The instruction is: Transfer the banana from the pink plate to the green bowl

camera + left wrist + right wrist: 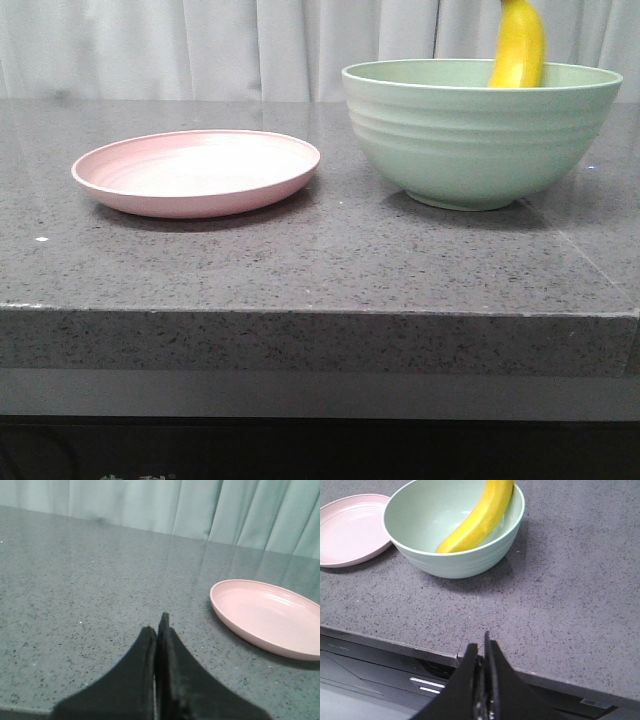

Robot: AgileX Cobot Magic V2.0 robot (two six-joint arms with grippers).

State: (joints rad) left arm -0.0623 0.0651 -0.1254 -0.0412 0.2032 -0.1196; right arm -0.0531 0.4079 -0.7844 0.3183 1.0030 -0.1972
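Right fingers (481,652) pressed together, holding nothing, over bench (560,580) edge; left fingers (157,632) likewise closed and empty, near plate (267,615); banana (477,517) leans in bowl (455,555), one end above rim; plate bare, left of bowl.

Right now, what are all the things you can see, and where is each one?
banana: one, bright yellow, leaning in the green bowl, its top sticking up past the rim.
green bowl: one, pale mint green, on the right of the countertop.
pink plate: one, pale pink, left of the bowl, nothing on it.
countertop: one, speckled grey.
curtain: pale, behind the countertop.
left gripper: black, shut, beside the plate.
right gripper: black, shut, near the countertop's edge.
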